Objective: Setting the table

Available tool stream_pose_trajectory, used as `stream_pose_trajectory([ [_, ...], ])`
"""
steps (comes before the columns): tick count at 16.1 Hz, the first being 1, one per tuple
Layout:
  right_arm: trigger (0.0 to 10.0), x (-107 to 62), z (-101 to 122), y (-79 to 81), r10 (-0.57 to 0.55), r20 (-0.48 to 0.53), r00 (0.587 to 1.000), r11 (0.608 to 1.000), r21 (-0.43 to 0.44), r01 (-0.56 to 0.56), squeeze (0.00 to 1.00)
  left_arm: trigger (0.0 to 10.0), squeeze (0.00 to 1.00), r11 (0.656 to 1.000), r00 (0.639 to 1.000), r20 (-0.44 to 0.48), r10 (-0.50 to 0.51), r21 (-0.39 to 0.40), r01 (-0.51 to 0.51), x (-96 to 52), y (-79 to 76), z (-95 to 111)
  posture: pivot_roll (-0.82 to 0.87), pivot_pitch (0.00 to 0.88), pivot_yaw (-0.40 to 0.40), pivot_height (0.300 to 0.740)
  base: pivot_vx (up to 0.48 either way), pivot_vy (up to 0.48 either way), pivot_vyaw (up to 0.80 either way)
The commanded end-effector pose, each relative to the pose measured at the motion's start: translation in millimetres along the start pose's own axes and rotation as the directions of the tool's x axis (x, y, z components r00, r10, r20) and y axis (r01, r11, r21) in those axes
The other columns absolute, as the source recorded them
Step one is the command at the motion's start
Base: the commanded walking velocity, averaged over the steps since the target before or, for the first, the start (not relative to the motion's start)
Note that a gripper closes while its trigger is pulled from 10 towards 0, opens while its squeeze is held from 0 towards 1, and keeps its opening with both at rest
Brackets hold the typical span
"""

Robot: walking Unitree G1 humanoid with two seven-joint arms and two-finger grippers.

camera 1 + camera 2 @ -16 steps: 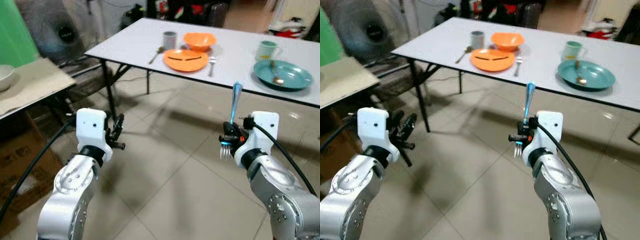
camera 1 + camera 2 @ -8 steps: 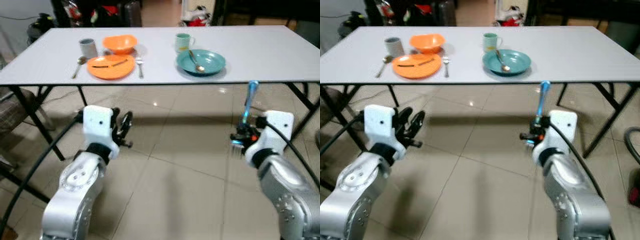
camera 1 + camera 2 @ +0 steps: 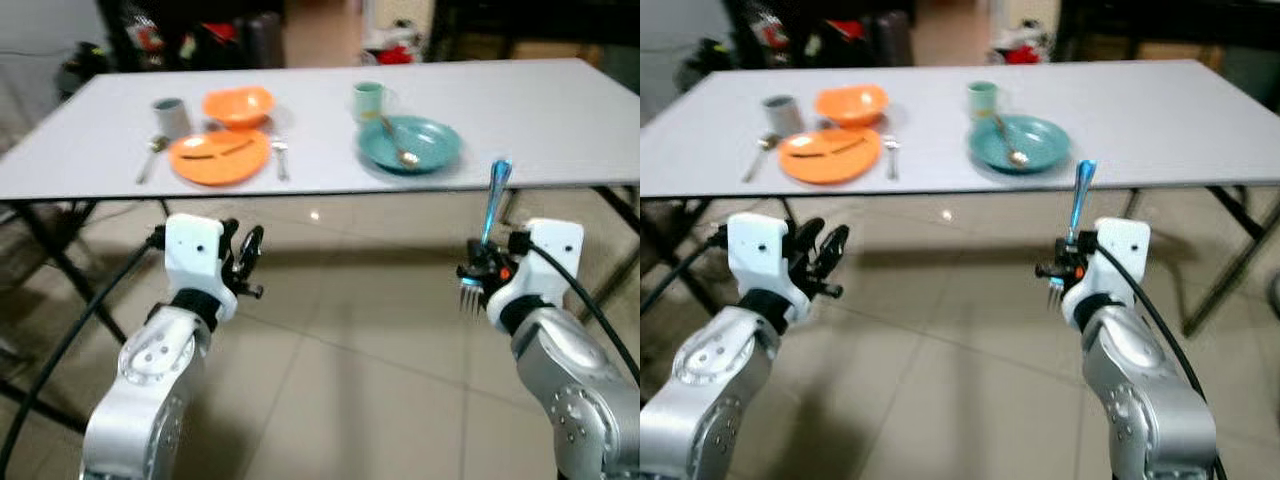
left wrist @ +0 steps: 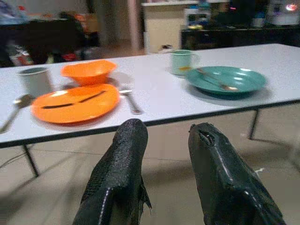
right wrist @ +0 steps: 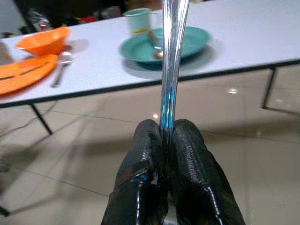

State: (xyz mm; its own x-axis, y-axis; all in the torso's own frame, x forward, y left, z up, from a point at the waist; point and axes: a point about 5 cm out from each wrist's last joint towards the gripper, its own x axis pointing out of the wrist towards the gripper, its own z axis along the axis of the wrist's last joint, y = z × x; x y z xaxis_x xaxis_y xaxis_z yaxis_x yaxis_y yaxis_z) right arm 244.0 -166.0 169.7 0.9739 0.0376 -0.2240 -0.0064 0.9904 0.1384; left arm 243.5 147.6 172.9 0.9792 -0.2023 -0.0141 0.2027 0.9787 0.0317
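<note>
My right gripper (image 3: 476, 270) is shut on a fork (image 3: 492, 202) with a silver handle, held upright in front of the white table (image 3: 520, 110), tines down; the fork's shaft (image 5: 171, 61) runs up between the black fingers (image 5: 140, 183). My left gripper (image 3: 247, 262) is open and holds nothing, its fingers (image 4: 122, 173) apart below the table edge. On the table lie a teal plate (image 3: 410, 143) with a spoon on it, a pale green mug (image 3: 368, 99), an orange plate (image 3: 219, 156), an orange bowl (image 3: 238, 103), a grey cup (image 3: 169, 116), a fork (image 3: 279, 158) and a spoon (image 3: 150, 156).
Tiled floor (image 3: 340, 370) stretches between me and the table. Black table legs (image 3: 60, 270) stand at the left and at the far right (image 3: 1230, 250). Dark furniture and clutter (image 3: 180, 35) line the far side of the room.
The camera view has shifted slightly; the table sits a little lower and closer in the picture. Both grippers keep their poses, the right one still holding the fork.
</note>
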Motion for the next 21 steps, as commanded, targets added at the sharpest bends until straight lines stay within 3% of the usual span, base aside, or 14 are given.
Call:
stream_pose_trajectory([
  [1, 10.0, 0.1, 5.6, 5.8, 0.029, 0.027, 0.999, 1.0, -0.009, -0.028, 0.0, 10.0, 0.0, 1.0, 1.0, 0.002, 0.012, 0.007, -0.012, -0.4, 2.9, 1.1, -0.13, 0.005, 0.036, 0.74, 0.307, 0.0, 0.0],
  [10, 10.0, 3.0, 8.0, 7.5, 0.052, 0.047, 0.997, 0.998, -0.039, -0.051, 0.0, 10.0, 0.0, 1.0, 1.0, 0.015, 0.0, 0.01, -0.001, -1.3, -0.7, 1.6, -0.12, 0.0, 0.036, 0.74, 0.309, 0.0, 0.0],
  [12, 10.0, 3.5, 8.6, 7.2, 0.056, 0.049, 0.997, 0.998, -0.044, -0.054, 0.0, 10.0, 0.0, 1.0, 1.0, 0.015, -0.003, 0.01, 0.003, -1.4, -2.0, 1.6, -0.12, 0.0, 0.033, 0.74, 0.307, 0.0, -0.71],
  [21, 10.0, 6.6, 13.4, -2.0, 0.056, 0.05, 0.997, 0.995, -0.09, -0.052, 0.0, 10.0, 0.0, 1.0, 1.0, 0.014, -0.005, 0.002, 0.005, -2.1, -6.1, -0.2, -0.13, 0.0, 0.017, 0.74, 0.312, 0.0, -0.14],
])
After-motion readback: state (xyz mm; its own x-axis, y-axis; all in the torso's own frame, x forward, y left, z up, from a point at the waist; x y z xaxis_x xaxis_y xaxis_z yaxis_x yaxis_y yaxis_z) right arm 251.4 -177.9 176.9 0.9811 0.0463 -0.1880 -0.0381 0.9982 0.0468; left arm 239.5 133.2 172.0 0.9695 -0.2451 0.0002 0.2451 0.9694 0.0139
